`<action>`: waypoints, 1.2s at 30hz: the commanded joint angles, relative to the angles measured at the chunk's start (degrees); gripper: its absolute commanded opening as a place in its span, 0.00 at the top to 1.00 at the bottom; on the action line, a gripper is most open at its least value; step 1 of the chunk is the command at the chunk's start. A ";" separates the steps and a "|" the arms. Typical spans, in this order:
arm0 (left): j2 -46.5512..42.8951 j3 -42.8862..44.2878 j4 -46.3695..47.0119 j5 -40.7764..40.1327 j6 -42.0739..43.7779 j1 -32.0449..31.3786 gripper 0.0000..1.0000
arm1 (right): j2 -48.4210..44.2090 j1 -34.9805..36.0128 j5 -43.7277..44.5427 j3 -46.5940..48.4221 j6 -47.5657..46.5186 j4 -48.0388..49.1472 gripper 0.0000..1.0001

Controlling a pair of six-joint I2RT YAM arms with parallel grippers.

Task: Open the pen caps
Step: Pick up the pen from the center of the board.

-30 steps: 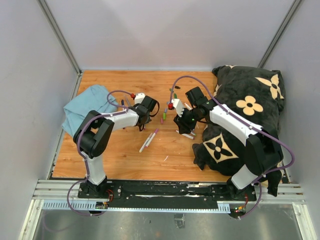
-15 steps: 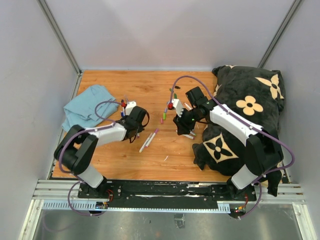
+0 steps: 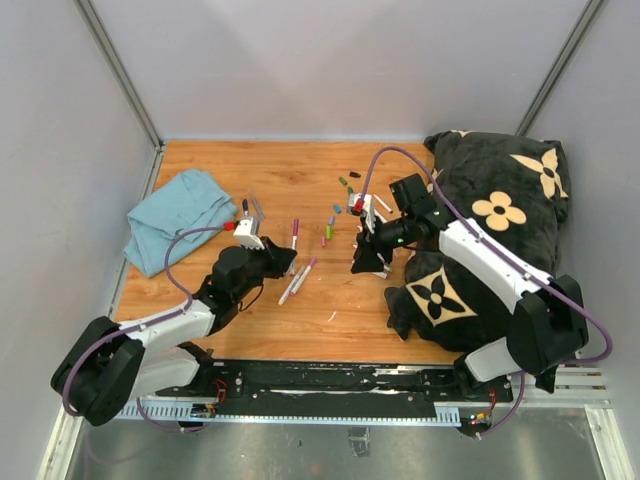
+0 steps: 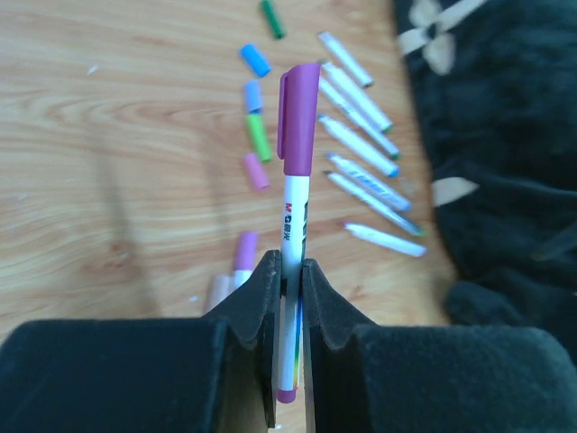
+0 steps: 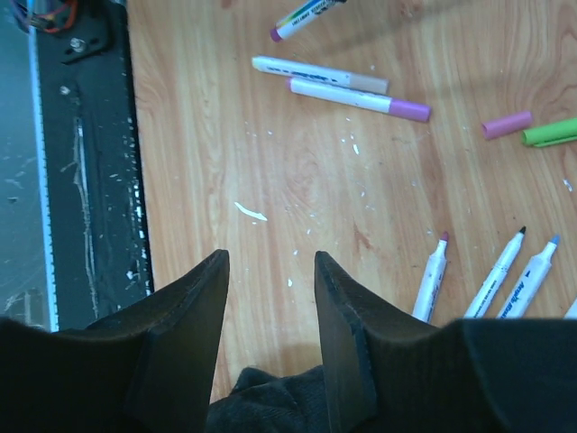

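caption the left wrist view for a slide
Left gripper shut on a marker, purple cap still on; loose caps and uncapped markers on the table.

We're looking down on an orange-brown wooden tabletop, boxed in by plain pale grey walls at 9, 12 and 3 o'clock. Slim metal posts run up both back corners. At 6 o'clock there's an aluminium rail. There's a crumpled blue cloth at 10 and a heaped black flower-print blanket at 3. Light's soft and even.
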 commanded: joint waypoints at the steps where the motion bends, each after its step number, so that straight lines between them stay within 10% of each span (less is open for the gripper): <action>1: -3.81 -4.69 18.38 9.57 -3.79 -0.35 1.00 | -5.20 -3.06 -10.35 -3.15 2.27 4.80 0.55; 12: -11.42 -13.26 37.31 3.27 -4.86 -7.74 1.00 | -18.13 -6.10 -12.99 -10.38 9.64 17.87 0.47; 36: -4.80 -16.36 54.92 -2.75 -4.38 -15.39 0.99 | -15.28 -2.74 -15.19 -14.50 12.18 25.20 0.44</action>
